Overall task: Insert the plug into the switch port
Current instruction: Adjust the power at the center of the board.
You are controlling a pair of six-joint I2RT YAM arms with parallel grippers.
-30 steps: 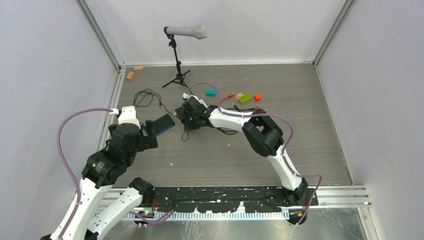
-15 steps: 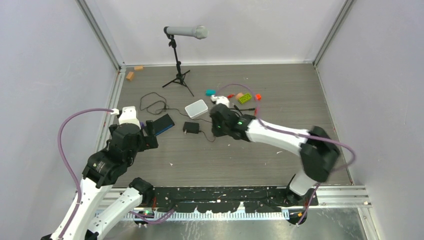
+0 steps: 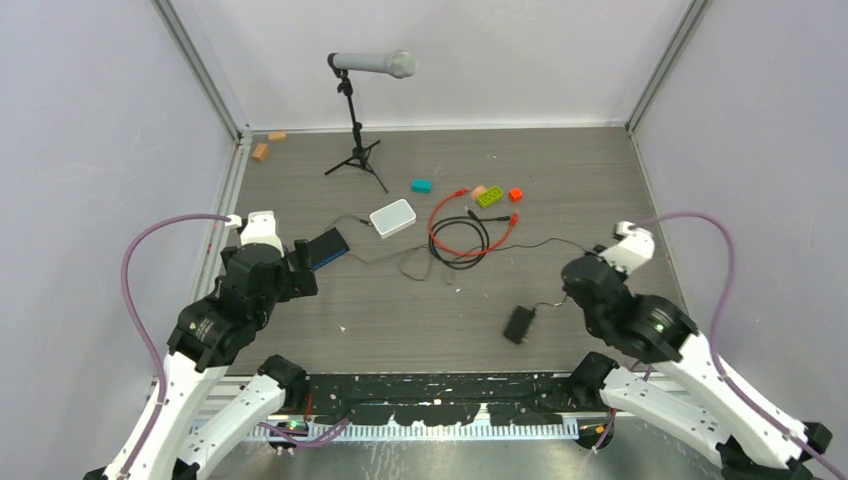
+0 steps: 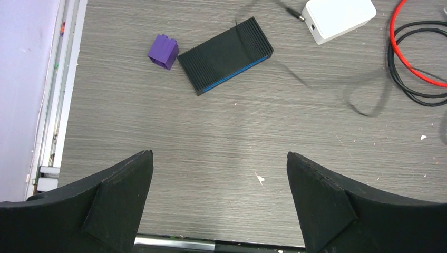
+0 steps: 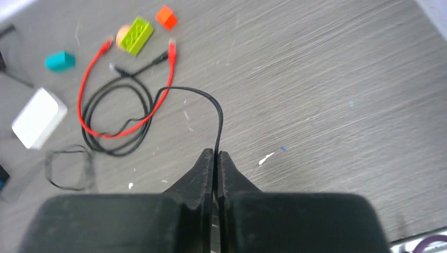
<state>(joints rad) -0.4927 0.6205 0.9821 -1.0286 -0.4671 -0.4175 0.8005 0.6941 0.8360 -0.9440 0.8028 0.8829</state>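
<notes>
The coming move, as we judge it, turns on where the plug (image 3: 515, 216) lies from the right hand (image 5: 216, 153). The plug ends the adapter's thin black lead and lies loose on the table (image 3: 420, 330), at about 9 o'clock from that hand in the top view and well apart from it. In the right wrist view it is out of sight. The right hand is pinched fully together on a thin black lead (image 5: 219, 113), which seems to run to the black adapter (image 3: 518, 324). We judge it must let that go before it can take the plug. The left hand (image 4: 219, 154) hovers with its fingers spread as wide as they go, holding nothing. The switch (image 4: 226, 55), the white box, lies at about 2 o'clock from it. The switch's long axis runs from 8 to 2 o'clock. The switch port itself is too small for us to single out. From the switch, the plug lies toward 9 o'clock, right beside it. The left arm is the nearer to the plug and to the switch.
</notes>
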